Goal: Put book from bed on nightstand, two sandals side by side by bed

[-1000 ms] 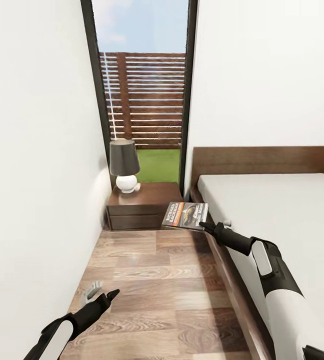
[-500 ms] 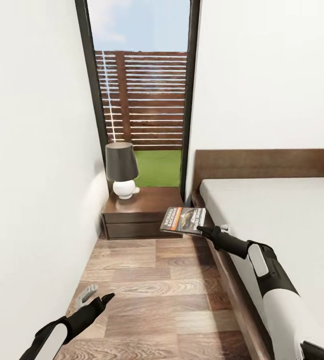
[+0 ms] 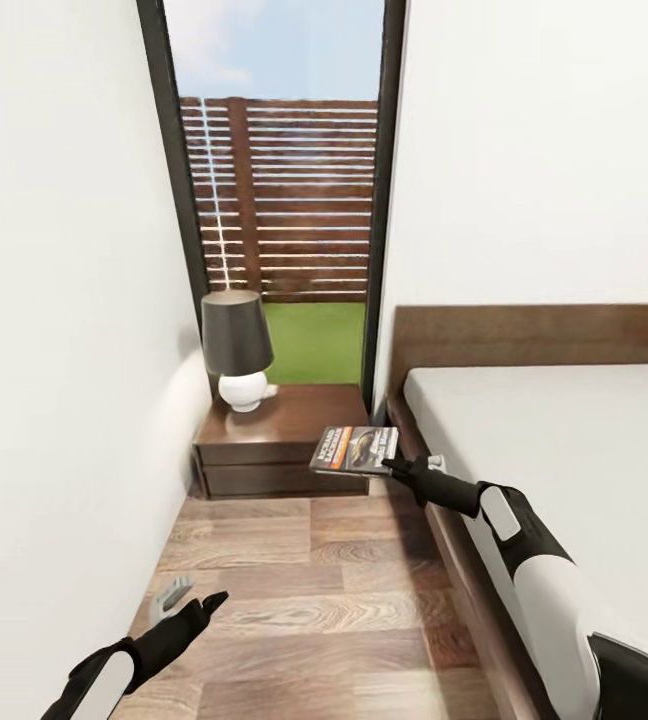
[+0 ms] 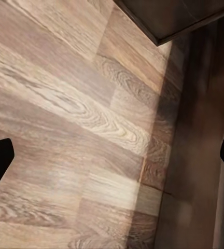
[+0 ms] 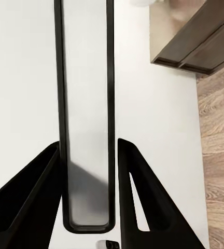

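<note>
The step in hand looks like the carrying of the book [image 3: 354,449] to the nightstand [image 3: 282,440]; in the head view the book sits just right of centre, held flat in the air at the tip of the right pincer [image 3: 396,466], its near edge clamped and its free end reaching over the right front corner of the nightstand; whether it touches the wood I cannot tell; the right arm stretches in from the lower right, running along the left edge of the bed [image 3: 564,440], which fills the right half of the frame; in the right wrist view the pincer [image 5: 87,207] has its two dark fingers [image 5: 143,207] drawn narrow on a thin dark-edged slab between them, which I take for the book seen edge-on; a lamp [image 3: 236,348] with a dark shade and white round base stands at the back left of the nightstand, so the front right of the top is free; the left pincer [image 3: 192,600] hangs low at the lower left over the wooden floor [image 3: 344,600], its fingers spread wide and holding nothing; the next move, I judge, calls for a short reach further left and forward, then a lowering and release; the sandals are a later job.
</note>
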### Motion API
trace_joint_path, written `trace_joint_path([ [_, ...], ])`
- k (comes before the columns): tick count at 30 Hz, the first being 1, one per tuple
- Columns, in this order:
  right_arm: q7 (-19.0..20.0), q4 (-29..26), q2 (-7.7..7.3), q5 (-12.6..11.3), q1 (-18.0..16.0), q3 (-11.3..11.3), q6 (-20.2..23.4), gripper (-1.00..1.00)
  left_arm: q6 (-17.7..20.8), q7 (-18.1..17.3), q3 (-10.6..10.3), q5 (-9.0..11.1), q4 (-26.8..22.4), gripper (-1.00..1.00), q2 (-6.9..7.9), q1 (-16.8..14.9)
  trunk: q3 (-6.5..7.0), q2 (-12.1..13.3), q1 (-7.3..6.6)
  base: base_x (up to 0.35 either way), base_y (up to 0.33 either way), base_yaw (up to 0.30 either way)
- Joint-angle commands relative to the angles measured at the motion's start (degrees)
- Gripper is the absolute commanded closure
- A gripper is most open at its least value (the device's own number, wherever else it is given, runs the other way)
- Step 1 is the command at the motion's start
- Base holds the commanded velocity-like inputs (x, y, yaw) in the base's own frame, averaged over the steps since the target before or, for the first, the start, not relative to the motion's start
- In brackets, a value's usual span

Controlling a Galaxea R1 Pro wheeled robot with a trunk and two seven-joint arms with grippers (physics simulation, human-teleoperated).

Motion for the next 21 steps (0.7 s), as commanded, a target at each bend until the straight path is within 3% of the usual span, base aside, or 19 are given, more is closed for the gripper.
trace_joint_path([
  [1,0.26,0.06,0.03,-0.3,-0.07,-0.28,0.46,1.0,0.15,-0.02,-0.07,0.27,0.06,-1.0,0.04,-0.03,-0.05,-0.02,0.03,0.328,0.0,0.0],
  [10,0.16,1.03,0.22,-0.26,-0.16,-0.25,0.79,1.0,0.14,-0.03,-0.01,0.26,0.44,-1.0,0.22,0.02,-0.05,-0.02,0.03,0.328,0.0,0.0],
  [21,0.35,1.24,0.23,-0.34,-0.07,-0.2,0.35,1.0,-0.07,-0.45,0.77,0.11,4.8,-1.0,2.25,0.69,-0.05,-0.02,0.03,0.328,0.036,0.0],
])
